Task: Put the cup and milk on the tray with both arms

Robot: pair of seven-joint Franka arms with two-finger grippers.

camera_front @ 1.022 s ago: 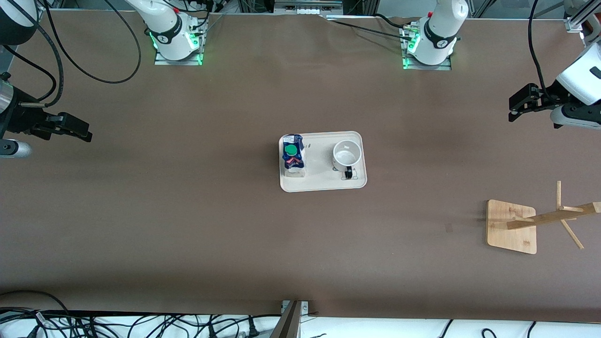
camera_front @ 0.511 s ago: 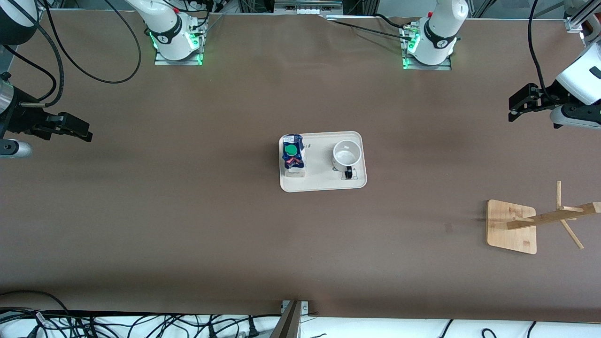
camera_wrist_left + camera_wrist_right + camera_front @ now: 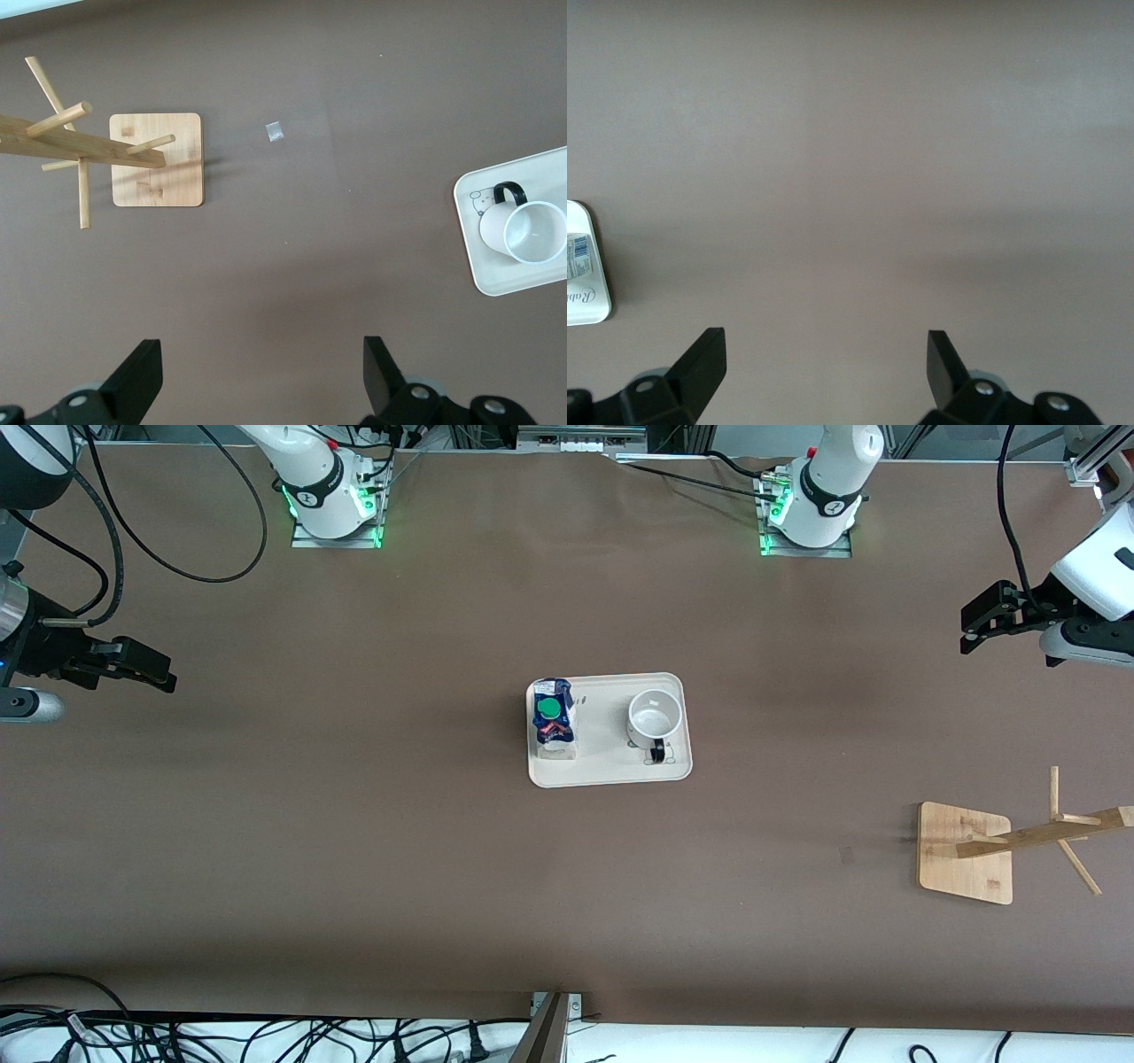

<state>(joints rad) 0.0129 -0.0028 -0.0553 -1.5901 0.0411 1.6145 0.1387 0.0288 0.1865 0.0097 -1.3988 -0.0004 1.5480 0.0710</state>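
The tray (image 3: 609, 772) sits at the middle of the brown desk (image 3: 354, 850), and both items are on it. The milk (image 3: 554, 722) stands upright at the tray's nine o'clock end, the one toward the right arm, green cap up. The cup (image 3: 655, 716) stands at the three o'clock end, mouth up, its black handle pointing to six o'clock, toward the front camera. Cup and milk are apart, with bare tray between them.

Out at the desk's nine o'clock edge, the right gripper (image 3: 151, 669) hangs over bare desk, well apart from the tray, jaws spread wide with nothing between them. Its wrist view shows just open desk and a corner of the tray (image 3: 586, 305).

At the three o'clock edge, the left gripper (image 3: 979, 622) also hangs over bare desk, jaws wide and empty. From its wrist view the cup (image 3: 534, 232) shows on the tray's end (image 3: 474, 270).

A wooden rack (image 3: 966, 853) stands toward the left arm's end, nearer the front camera than the tray.
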